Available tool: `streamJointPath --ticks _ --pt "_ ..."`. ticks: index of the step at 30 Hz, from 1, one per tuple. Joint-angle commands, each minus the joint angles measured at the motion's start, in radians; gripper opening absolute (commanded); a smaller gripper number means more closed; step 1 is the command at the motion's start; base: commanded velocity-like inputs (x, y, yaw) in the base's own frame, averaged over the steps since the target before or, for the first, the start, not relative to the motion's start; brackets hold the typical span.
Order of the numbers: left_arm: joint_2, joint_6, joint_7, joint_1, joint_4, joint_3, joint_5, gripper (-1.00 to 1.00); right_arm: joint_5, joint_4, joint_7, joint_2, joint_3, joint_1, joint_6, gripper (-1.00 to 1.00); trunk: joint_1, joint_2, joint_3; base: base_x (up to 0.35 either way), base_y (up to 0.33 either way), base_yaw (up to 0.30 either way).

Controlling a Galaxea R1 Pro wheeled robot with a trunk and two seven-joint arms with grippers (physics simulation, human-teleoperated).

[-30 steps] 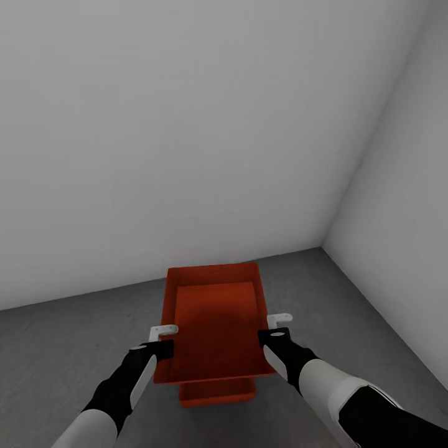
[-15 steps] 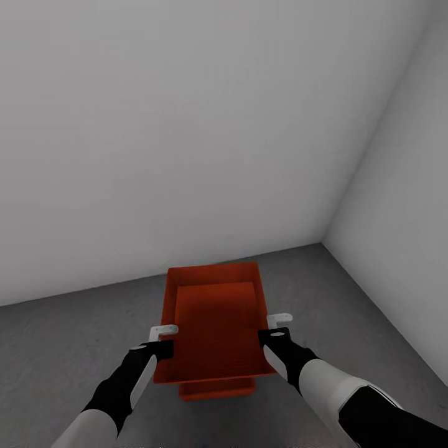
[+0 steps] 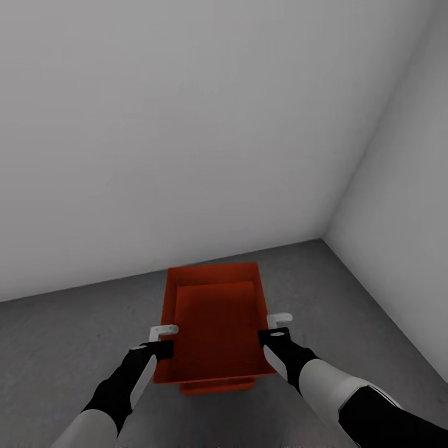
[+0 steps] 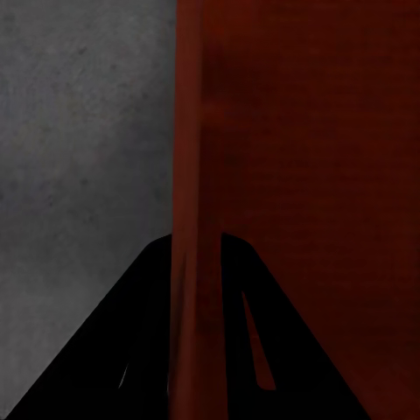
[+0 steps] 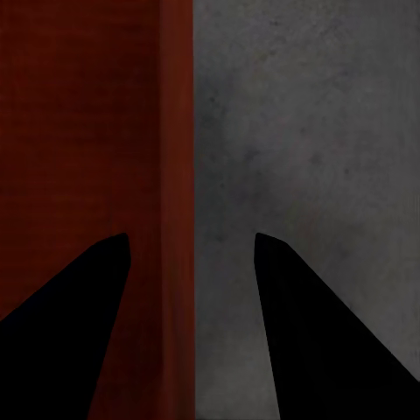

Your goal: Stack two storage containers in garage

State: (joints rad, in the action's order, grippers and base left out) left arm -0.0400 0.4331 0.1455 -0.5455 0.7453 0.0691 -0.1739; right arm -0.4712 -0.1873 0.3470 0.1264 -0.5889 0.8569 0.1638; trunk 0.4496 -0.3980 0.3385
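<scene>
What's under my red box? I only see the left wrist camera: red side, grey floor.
Observer: In the head view, a second container peeks out beneath the held container, down on the floor.
Operator: Is my other hand squeezing it too?
Observer: The right gripper straddles the box's right side with its jaws apart. Floor shows between that side and one finger.
Operator: Is a wall close?
Observer: Yes, a grey-white wall stands just beyond both boxes.
</scene>
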Motion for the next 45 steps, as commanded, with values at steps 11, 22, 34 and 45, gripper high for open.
streamJointPath --ticks 11,22,34,45 --pt "0.009 -0.025 0.021 0.000 0.003 0.004 0.060 -1.00 -0.043 0.000 -0.017 -0.001 -0.020 0.001 0.005 -1.00 0.000 -0.002 0.020 0.000 0.000 0.000" --pt "0.009 -0.025 0.020 -0.001 0.004 0.005 0.060 -1.00 -0.043 0.000 -0.017 -0.001 -0.020 0.001 0.004 -1.00 0.000 -0.002 0.037 0.000 0.000 0.000" --pt "0.009 -0.025 0.021 0.000 0.005 0.005 0.060 -1.00 -0.043 0.000 -0.017 -0.001 -0.020 0.001 0.005 -1.00 0.000 -0.002 0.057 0.000 0.000 0.000" --pt "0.010 -0.025 0.020 -0.001 0.006 0.005 0.060 -1.00 -0.043 0.000 -0.017 -0.001 -0.020 0.001 0.005 -1.00 0.000 -0.002 0.074 0.000 0.000 0.000"
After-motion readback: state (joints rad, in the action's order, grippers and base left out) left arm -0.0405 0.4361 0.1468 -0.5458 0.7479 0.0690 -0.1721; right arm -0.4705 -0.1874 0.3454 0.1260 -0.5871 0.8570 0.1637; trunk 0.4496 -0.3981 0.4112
